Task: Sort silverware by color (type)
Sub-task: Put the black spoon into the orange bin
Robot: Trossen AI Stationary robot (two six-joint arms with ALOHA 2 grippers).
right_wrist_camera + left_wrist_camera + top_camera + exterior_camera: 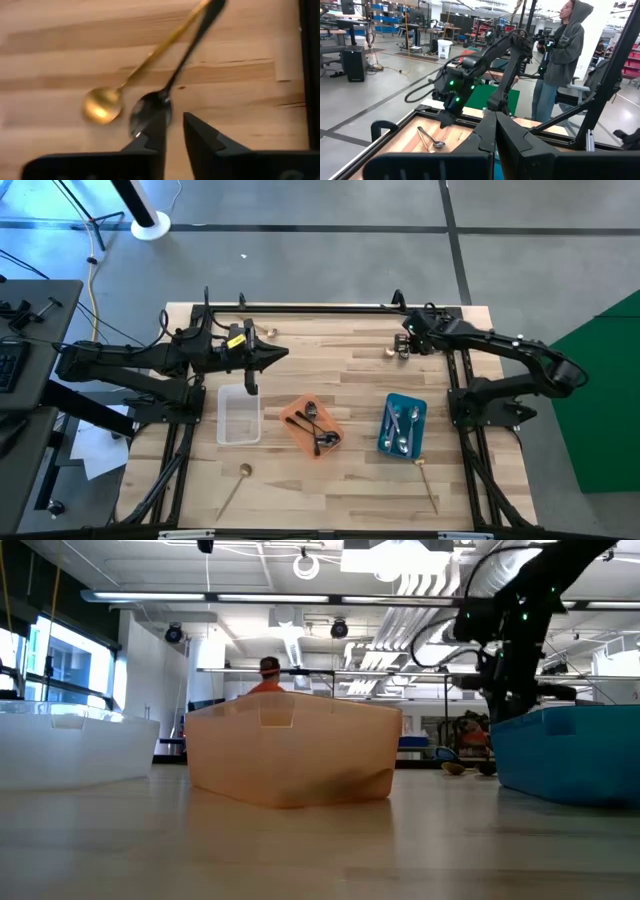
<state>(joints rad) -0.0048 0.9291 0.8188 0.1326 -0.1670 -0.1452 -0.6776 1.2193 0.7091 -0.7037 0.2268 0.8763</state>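
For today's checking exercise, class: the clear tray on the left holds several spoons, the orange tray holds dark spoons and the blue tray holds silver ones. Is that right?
Not quite. The high view shows the clear tray with nothing in it. The rest stands: the orange tray holds dark spoons and the blue tray holds silver spoons.

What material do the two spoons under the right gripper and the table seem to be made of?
Gold spoon: probably metal with a shiny gold finish.
Dark spoon: likely polished metal; its bowl reflects light.
Table: light wood, with visible grain and plank seams.
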